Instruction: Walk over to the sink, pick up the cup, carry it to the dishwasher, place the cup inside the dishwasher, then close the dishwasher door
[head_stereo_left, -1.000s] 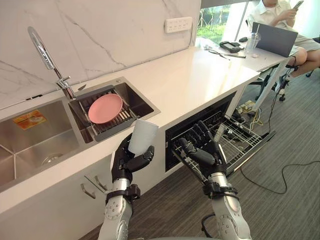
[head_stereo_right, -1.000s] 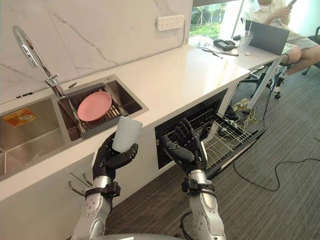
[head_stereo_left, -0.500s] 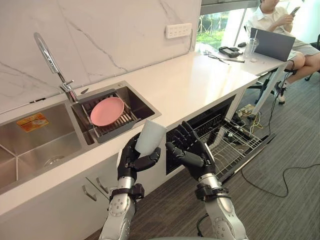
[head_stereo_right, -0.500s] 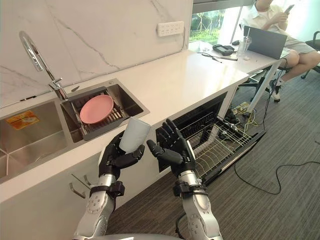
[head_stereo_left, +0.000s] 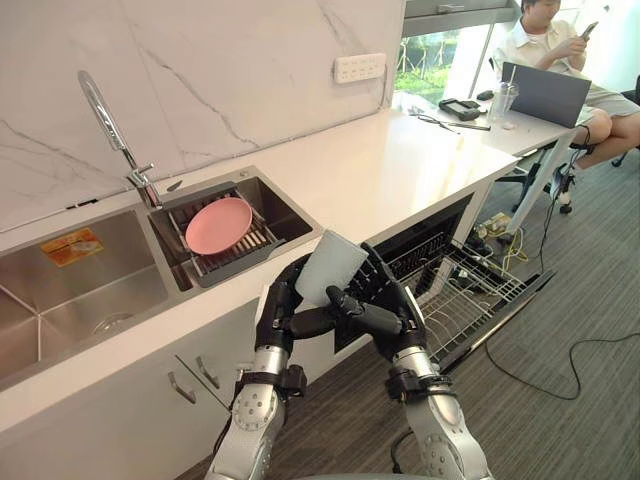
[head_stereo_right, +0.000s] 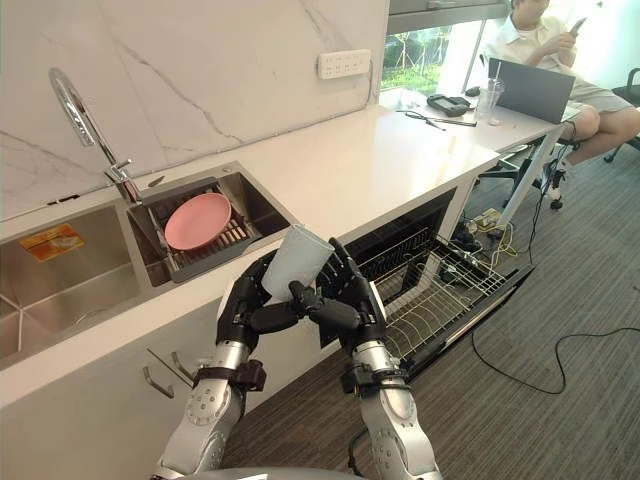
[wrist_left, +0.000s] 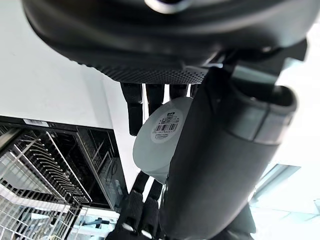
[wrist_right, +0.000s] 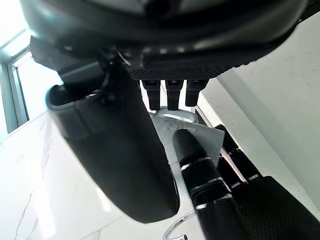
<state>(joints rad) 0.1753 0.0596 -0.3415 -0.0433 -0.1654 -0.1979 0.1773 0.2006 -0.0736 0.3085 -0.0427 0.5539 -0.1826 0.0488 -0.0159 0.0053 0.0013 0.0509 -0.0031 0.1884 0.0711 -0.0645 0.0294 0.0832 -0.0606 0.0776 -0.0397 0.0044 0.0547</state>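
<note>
Cup (head_stereo_left: 330, 268) is tilted in the left hand (head_stereo_left: 283, 315), fingers curled round it, beside the open dishwasher (head_stereo_left: 440, 225); the right hand (head_stereo_left: 398, 312) touches it with straight fingers. Worst, the crowded hands could fumble it to the floor (head_stereo_left: 560, 400). Lesser, it could clip the rack (head_stereo_left: 472, 293).

The counter (head_stereo_left: 400, 170) stands directly behind the left hand (head_stereo_left: 280, 315) gripping the cup (head_stereo_left: 330, 268) — no passage there. To its right, the rack (head_stereo_left: 470, 290) lies pulled out over the lowered dishwasher door (head_stereo_left: 500, 318) — open from above, upright tines obstruct.
</note>
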